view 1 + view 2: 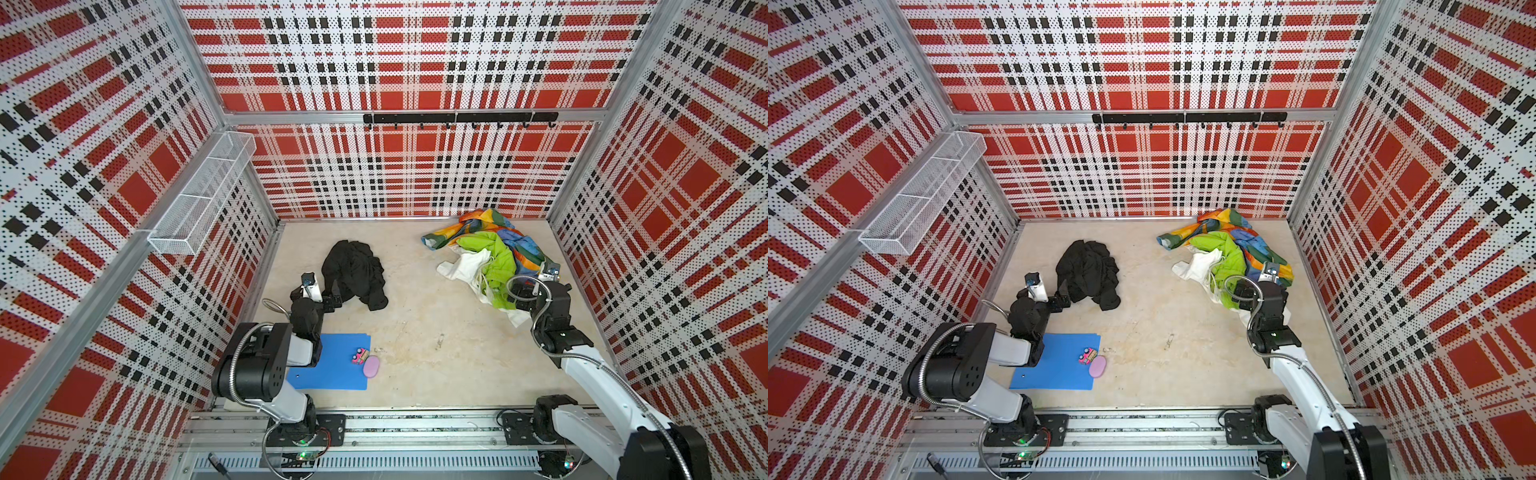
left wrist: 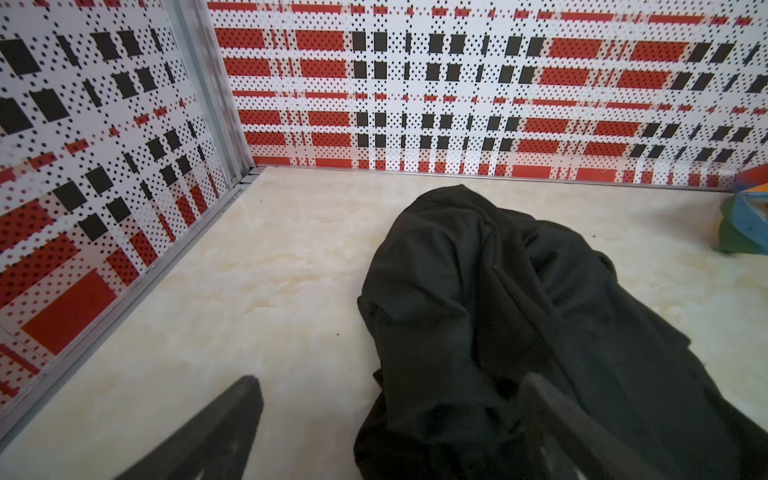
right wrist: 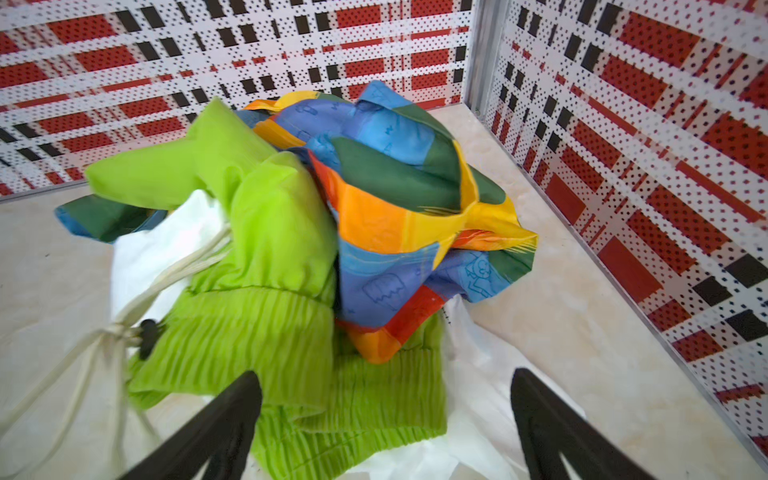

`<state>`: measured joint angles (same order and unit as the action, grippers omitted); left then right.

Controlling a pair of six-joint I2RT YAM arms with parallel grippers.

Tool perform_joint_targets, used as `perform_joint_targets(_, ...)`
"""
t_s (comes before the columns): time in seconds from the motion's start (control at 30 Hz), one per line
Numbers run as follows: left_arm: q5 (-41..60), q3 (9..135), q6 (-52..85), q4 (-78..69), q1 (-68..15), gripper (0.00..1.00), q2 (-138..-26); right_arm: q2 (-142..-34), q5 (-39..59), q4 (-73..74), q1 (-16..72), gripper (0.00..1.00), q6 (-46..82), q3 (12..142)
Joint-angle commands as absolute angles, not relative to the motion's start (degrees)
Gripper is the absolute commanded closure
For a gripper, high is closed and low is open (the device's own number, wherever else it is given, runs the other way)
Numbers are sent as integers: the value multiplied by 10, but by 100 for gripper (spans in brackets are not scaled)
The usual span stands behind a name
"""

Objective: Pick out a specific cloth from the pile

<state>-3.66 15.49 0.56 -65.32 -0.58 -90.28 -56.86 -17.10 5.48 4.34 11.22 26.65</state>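
Observation:
The black cloth (image 1: pixel 353 270) (image 1: pixel 1088 270) lies crumpled by itself on the table, left of centre and apart from the pile (image 1: pixel 490 249) (image 1: pixel 1225 245) at the back right. My left gripper (image 1: pixel 331 301) (image 2: pixel 392 380) is open at the cloth's near left edge. One finger is over bare table and the other against the black fabric (image 2: pixel 498 311). My right gripper (image 1: pixel 515 291) (image 3: pixel 384 376) is open over the pile's near edge, its fingers astride the lime green cloth (image 3: pixel 257 249) and white cloth (image 3: pixel 158 249). Rainbow fabric (image 3: pixel 395 187) is heaped behind.
A blue folder (image 1: pixel 332 361) lies at the front left with a small pink toy (image 1: pixel 359 355) and a pink oval (image 1: pixel 371 365) at its edge. A white mesh shelf (image 1: pixel 199 199) hangs on the left wall and a black hook rail (image 1: pixel 457 118) on the back wall.

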Motion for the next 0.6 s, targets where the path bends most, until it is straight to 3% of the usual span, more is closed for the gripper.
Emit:
perform_joint_targets(0.0, 4, 175, 2, -659, 8, 1, -902, -595, -150, 191, 17, 0, 88, 243)
perform_joint_targets(0.13, 1, 175, 3, -659, 6, 1, -902, -654, -172, 287, -2, 0, 62, 224)
perform_joint_targets(0.57, -9, 175, 0, -659, 0, 1, -902, -856, -112, 586, -16, 0, 26, 193)
